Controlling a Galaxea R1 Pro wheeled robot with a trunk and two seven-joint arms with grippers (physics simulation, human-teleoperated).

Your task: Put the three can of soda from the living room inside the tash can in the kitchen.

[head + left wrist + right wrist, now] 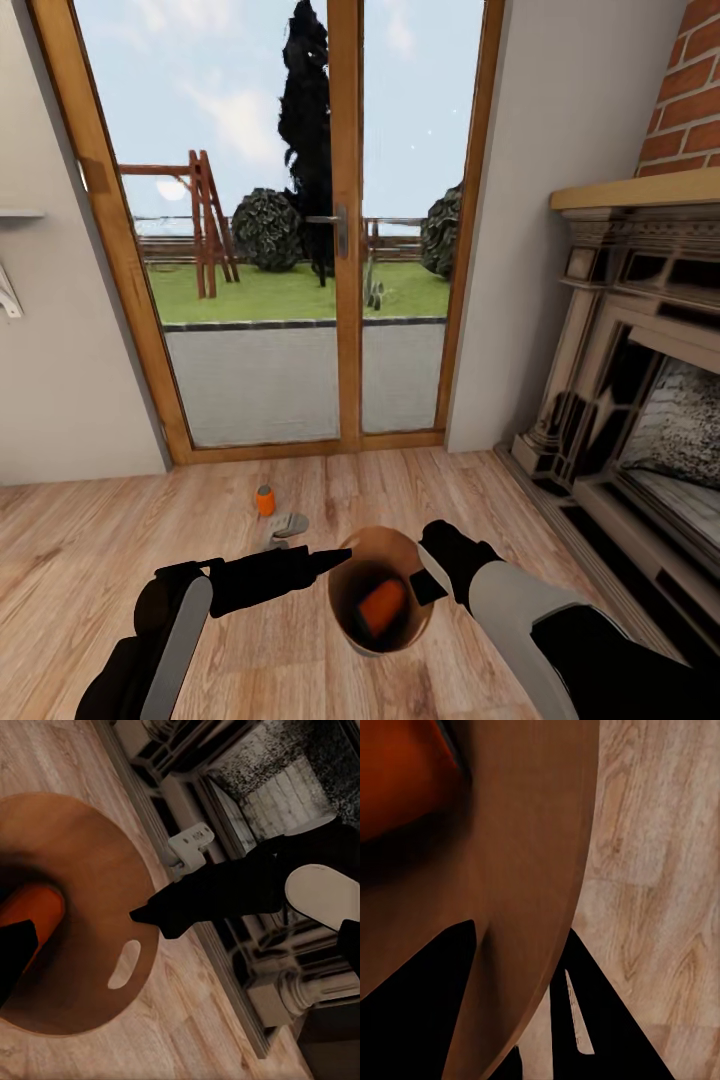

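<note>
My right gripper [425, 580] is shut on the rim of the tash can [385, 537], and holds it off the wood floor with its mouth tipped toward me. One finger sits inside the wall and one outside [521, 930]. An orange can of soda [382, 605] lies inside the bin [90, 855], against its orange-brown wall [532, 832]. My left gripper [335, 562] tapers to a point, open and empty, at the bin's far left rim. A second orange can of soda [265, 500] stands upright on the floor ahead, in front of the glass doors.
A small grey object [288, 524] lies on the planks just right of the standing can; what it is cannot be told. Wood-framed glass doors [345, 250] close the way ahead. A stone fireplace [640, 400] under a brick chimney [690, 90] lines the right side.
</note>
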